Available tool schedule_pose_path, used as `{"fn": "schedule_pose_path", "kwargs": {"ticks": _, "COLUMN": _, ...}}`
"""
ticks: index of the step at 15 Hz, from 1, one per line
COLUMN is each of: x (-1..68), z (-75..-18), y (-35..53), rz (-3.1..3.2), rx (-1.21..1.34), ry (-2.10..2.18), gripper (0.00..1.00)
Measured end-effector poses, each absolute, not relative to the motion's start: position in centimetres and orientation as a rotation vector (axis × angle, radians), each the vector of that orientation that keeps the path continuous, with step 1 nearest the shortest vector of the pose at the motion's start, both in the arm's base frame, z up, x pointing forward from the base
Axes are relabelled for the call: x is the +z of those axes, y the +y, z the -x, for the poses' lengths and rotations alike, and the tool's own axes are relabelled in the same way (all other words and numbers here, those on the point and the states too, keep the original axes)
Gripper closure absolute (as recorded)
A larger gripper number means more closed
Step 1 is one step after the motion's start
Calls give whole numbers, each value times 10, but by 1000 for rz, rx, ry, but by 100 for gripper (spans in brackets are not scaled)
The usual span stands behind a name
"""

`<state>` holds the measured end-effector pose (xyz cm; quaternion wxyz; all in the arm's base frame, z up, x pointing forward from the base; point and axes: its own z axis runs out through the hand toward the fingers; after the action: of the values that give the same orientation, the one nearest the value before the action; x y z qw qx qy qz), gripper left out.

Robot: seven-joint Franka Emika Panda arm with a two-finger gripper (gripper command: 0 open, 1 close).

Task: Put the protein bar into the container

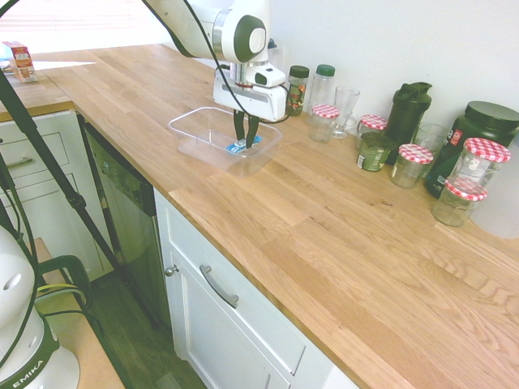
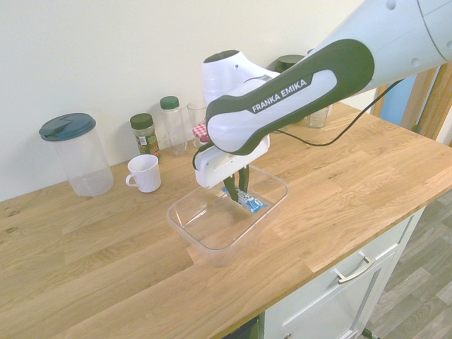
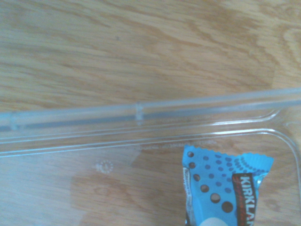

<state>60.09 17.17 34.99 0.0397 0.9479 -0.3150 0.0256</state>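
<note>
The clear rectangular container [image 1: 195, 134] [image 2: 205, 233] [image 3: 141, 113] stands on the wooden counter. My gripper [image 1: 245, 136] [image 2: 238, 194] reaches down inside it, shut on the protein bar [image 1: 241, 147] [image 2: 251, 203] [image 3: 225, 188], whose bright blue wrapper sits low in the tub, at or just above its floor. The wrist view shows the bar's crimped end and dotted print inside the container's rim.
Behind the container stand spice bottles [image 1: 298, 87], a glass [image 1: 345, 109], several red-checked-lid jars [image 1: 411, 164] and dark shakers [image 1: 408, 112]. A white mug [image 2: 145, 173] and a lidded clear canister [image 2: 76, 153] stand near the wall. The counter's front edge [image 1: 243, 267] drops to the cabinets.
</note>
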Motion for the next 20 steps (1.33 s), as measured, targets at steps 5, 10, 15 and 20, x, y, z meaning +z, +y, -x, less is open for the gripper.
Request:
{"fn": "schedule_pose_path", "kwargs": {"ticks": 5, "x": 338, "z": -604, "y": 166, "rz": -2890, "rx": 75, "ry": -990, "gripper": 0}}
{"fn": "schedule_pose_path", "kwargs": {"ticks": 10, "x": 338, "z": -604, "y": 166, "rz": -2889, "rx": 75, "ry": -993, "gripper": 0}}
{"fn": "schedule_pose_path", "kwargs": {"ticks": 15, "x": 339, "z": -604, "y": 166, "rz": -2889, "rx": 79, "ry": -991, "gripper": 0}}
{"fn": "schedule_pose_path", "kwargs": {"ticks": 20, "x": 404, "z": -575, "y": 181, "rz": -2958, "rx": 188, "ry": -983, "gripper": 0}}
